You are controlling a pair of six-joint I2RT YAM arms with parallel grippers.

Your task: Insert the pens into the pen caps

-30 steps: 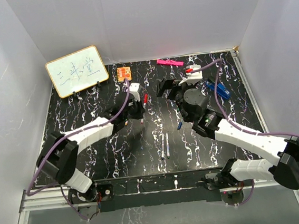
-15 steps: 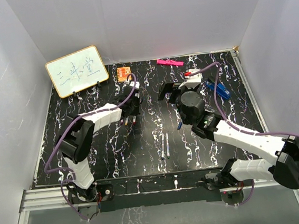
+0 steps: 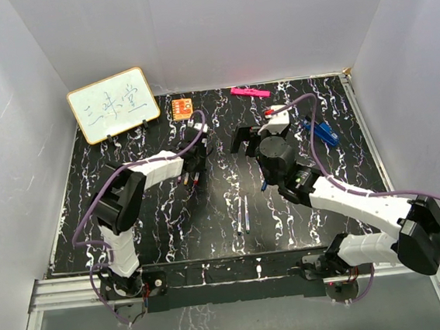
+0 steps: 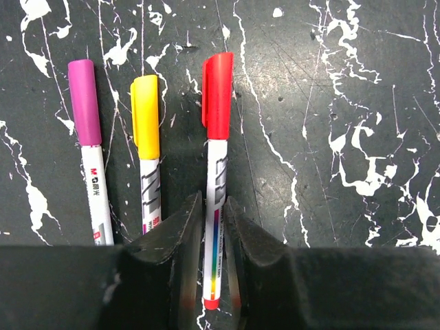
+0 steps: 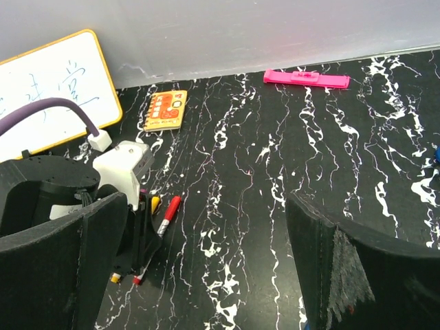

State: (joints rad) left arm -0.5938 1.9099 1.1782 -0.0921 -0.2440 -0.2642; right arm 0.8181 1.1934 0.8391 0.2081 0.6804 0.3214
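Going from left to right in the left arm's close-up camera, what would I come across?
A purple-capped pen → yellow-capped pen → red-capped pen, the last one sitting in the left gripper.

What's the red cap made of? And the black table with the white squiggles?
Red cap: looks like smooth plastic, with even colour and a soft sheen along its edge. Table: patterned like black marble with fine scratches, maybe a printed or laminate top; can't tell for sure.

Right of the red-capped white pen [image 4: 217, 165], the black white-veined marble tabletop [image 4: 330, 206] lies open. Left of it, the yellow-capped white pen [image 4: 146, 130] lies just beside the left gripper [image 4: 214, 206], with 1 purple-capped white pen [image 4: 86, 117] beyond.
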